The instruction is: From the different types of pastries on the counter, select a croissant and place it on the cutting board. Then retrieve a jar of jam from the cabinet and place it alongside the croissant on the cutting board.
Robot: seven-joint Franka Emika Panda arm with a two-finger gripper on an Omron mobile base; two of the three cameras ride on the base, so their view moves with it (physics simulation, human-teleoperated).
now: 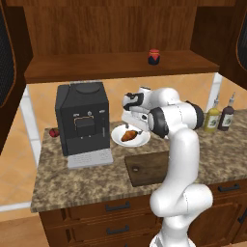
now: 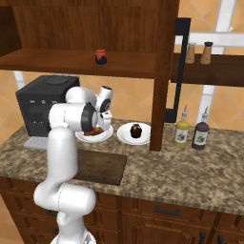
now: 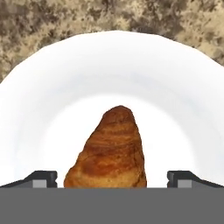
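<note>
While the claw (image 3: 112,179) hangs spread wide just above the white plate (image 3: 52,87), the croissant (image 3: 109,151) lies directly between its two tips (image 3: 41,178), neither of which seems to touch it yet. This looks like the first step: picking the croissant off its plate. Next, the claw likely needs to sink a little further so the tips bracket the pastry's thicker body, then press together gently, since a flaky crescent could slip or roll on the smooth plate.

Below and nearer the robot than the claw, the cutting board (image 1: 147,169) waits bare on the surface (image 1: 72,185). High above the claw, the jam jar (image 1: 154,57) sits on the cabinet shelf (image 1: 96,65), untouched. Beside the claw's plate, a dark round pastry (image 2: 136,131) rests on its own plate.
</note>
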